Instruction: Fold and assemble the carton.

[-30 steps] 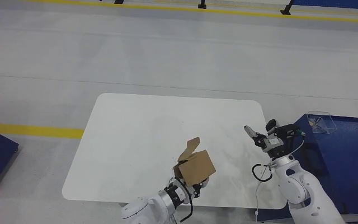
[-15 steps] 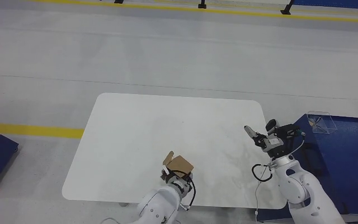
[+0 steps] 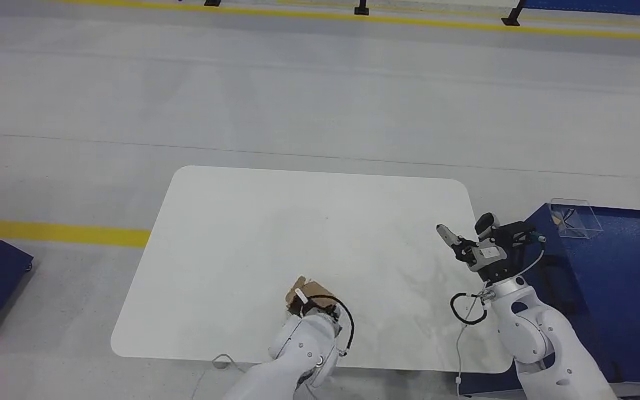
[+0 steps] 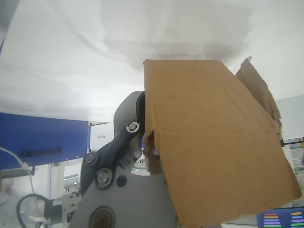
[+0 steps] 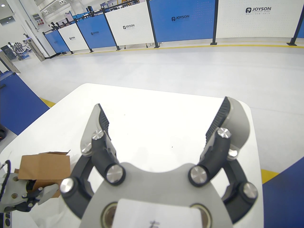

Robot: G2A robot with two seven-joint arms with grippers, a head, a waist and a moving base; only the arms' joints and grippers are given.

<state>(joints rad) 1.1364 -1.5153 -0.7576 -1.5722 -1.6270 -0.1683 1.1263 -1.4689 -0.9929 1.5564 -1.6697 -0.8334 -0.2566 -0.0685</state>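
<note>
Cardboard carton (image 3: 312,292) is being held at the near edge of the white table (image 3: 250,220), a little left of the middle, with the left gripper (image 5: 39,187) closing on its lower wall. From the left wrist camera, one grey finger (image 4: 139,110) is pressing flat against the brown side panel next to a ragged notch in the board, while the opposite finger is hiding behind the cardboard. The box is already standing as a squared-up shell, and a torn flap (image 4: 258,91) is sticking out from its far end. Whether its base is touching the tabletop cannot be told.

Well apart, the right gripper (image 5: 161,110) is hanging over the table's right side with its ribbed fingers spread wide and nothing between them. It is pointing across the bare white surface, with the carton lying off to its left. Blue and white barrier panels (image 5: 190,17) are lining the hall floor beyond the table.
</note>
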